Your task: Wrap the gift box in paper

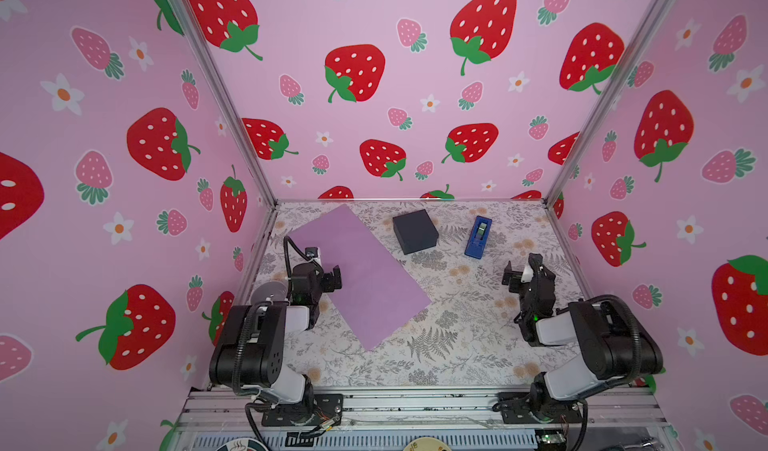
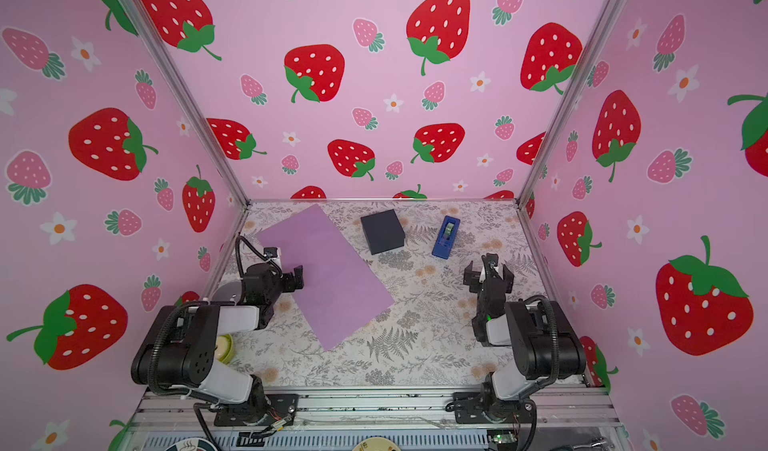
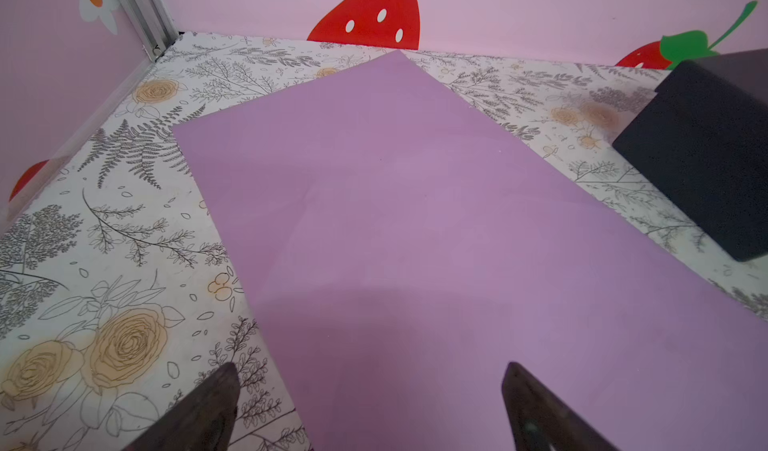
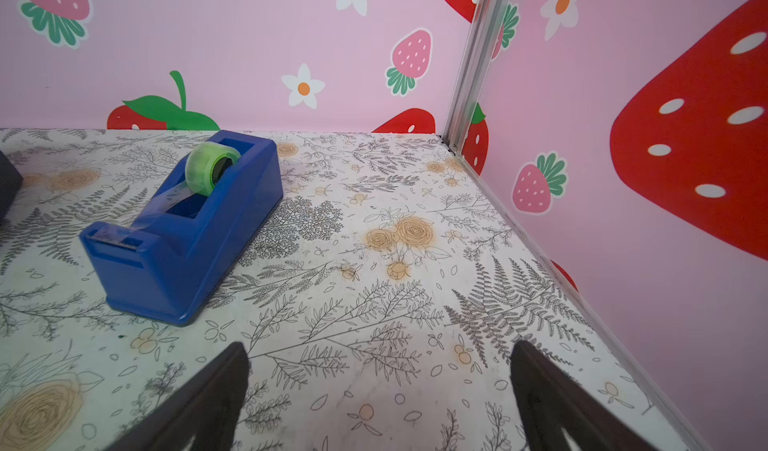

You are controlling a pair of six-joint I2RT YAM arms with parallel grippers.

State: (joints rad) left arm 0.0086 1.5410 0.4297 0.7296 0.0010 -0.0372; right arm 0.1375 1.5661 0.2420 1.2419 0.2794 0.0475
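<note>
No legible text, label, brand name or number was found in any view. One sign-like mark was noted: an emblem of wavy rising lines, drawn on a round disc (image 1: 243, 445) (image 2: 192, 445) that is cut off by the lower edge in both top views. No lettering could be made out on it. On a second round disc (image 1: 424, 444) (image 2: 372, 445) nearby, also cut off, a small dark mark is seen, too small to be read.
</note>
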